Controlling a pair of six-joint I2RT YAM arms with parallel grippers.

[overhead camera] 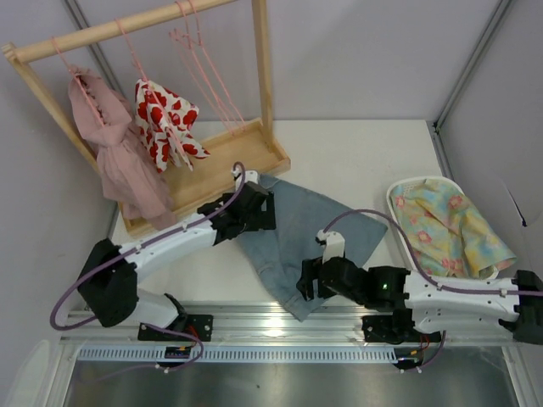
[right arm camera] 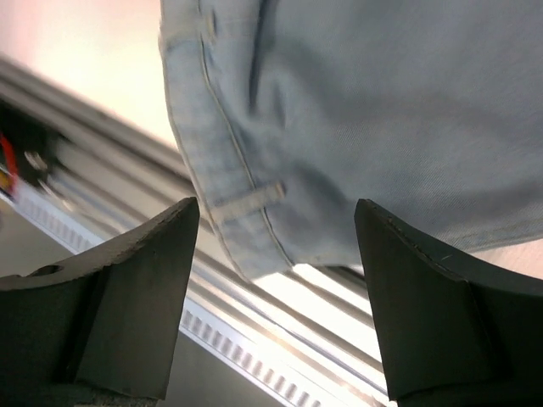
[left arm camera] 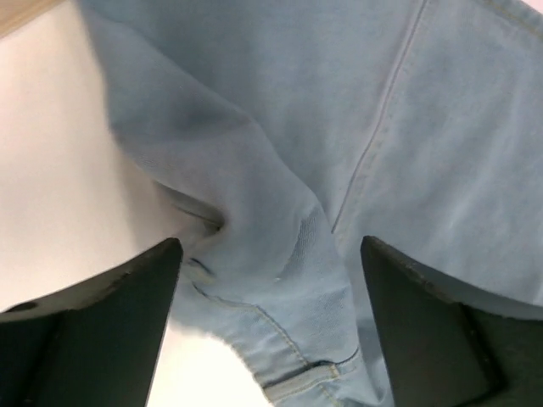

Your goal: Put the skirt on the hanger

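Note:
The light blue denim skirt [overhead camera: 293,237] lies crumpled on the white table between my two arms. My left gripper [overhead camera: 259,208] hovers over its upper left edge; in the left wrist view its jaws [left arm camera: 271,254] are open, with bunched denim [left arm camera: 280,153] and a belt loop below them. My right gripper [overhead camera: 307,281] is over the skirt's near corner, open [right arm camera: 276,212], above the waistband [right arm camera: 246,199] where it hangs over the metal rail. Empty pink wire hangers [overhead camera: 204,72] hang on the rack at the back.
A wooden clothes rack [overhead camera: 127,25] with a tray base [overhead camera: 246,153] stands at the back left. It holds a pale pink dress [overhead camera: 114,153] and a white garment with red hearts [overhead camera: 165,123]. A white basket [overhead camera: 394,203] with floral cloth [overhead camera: 450,225] sits right.

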